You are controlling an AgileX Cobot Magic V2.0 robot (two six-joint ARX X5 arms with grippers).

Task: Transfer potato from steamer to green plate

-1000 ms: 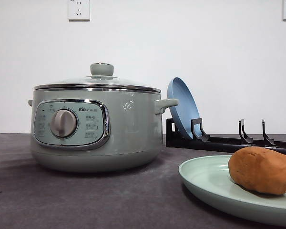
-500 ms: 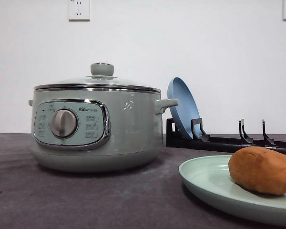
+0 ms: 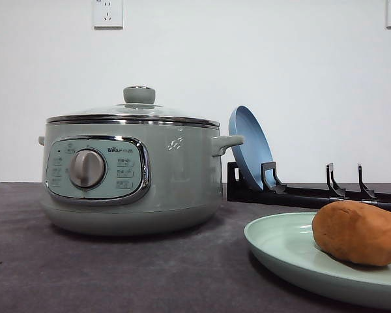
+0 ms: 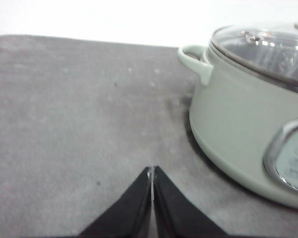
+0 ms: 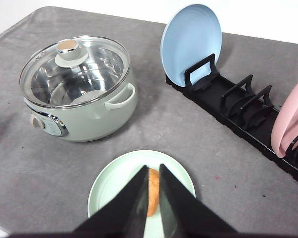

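One grey table [image 5: 198, 129] carries everything here, running across the whole lower half of the front view. Largest on it is the steamer [image 3: 133, 176], sitting left of centre in the front view with its glass lid [image 5: 77, 67] on; through the glass the pot looks empty. Behind it, toward the right edge of the frame, a black dish rack [image 5: 238, 106] holds a blue plate [image 5: 191, 42] upright at its near end and a pink plate [image 5: 290, 116] at the far end.

Next in size is the green plate [image 3: 280, 244], lying flat in the lower right corner of the front view, well apart from the steamer. On it rests the potato [image 3: 358, 231], toward the plate's right side in that view and lying inside the rim.

The right gripper [image 5: 152, 173] hangs above the plate, its jaws parted a little with nothing between them; the potato shows through the gap, far below. The left gripper [image 4: 152, 173] hovers over bare table beside the steamer, its jaws pressed together and empty.

By my reading the transfer itself is finished: potato delivered, lid back on. What remains is likely only to draw the left arm clear, the right one being already at rest high above the plate.
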